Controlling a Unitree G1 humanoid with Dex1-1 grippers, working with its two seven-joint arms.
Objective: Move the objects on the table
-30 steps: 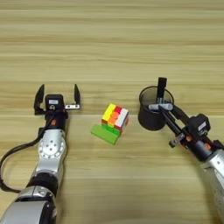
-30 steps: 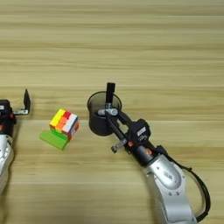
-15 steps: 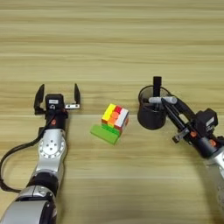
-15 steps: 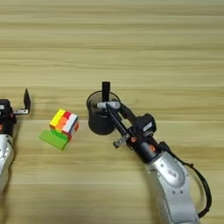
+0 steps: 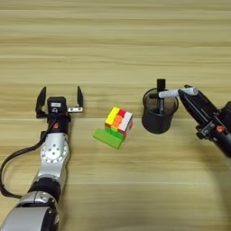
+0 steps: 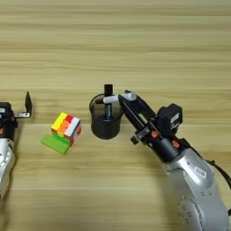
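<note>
Right gripper (image 6: 127, 100) at centre right pinches pen (image 6: 118, 98) over cup (image 6: 106, 121) rim. Left gripper (image 5: 59, 97) idle at left, fingers spread. Cube (image 5: 118, 121) behind block (image 5: 108, 138), centre.

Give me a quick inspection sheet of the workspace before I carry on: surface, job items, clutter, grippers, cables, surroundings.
Surface: wooden table, planks running sideways.
Job's things: puzzle cube resting behind the green block; white pen held level over the cup's rim.
Clutter: black mesh cup with a black marker upright inside.
Grippers: left gripper open, empty, beside the cube; right gripper shut on the pen.
Cables: black cable along the left arm.
Surroundings: nothing seen.
</note>
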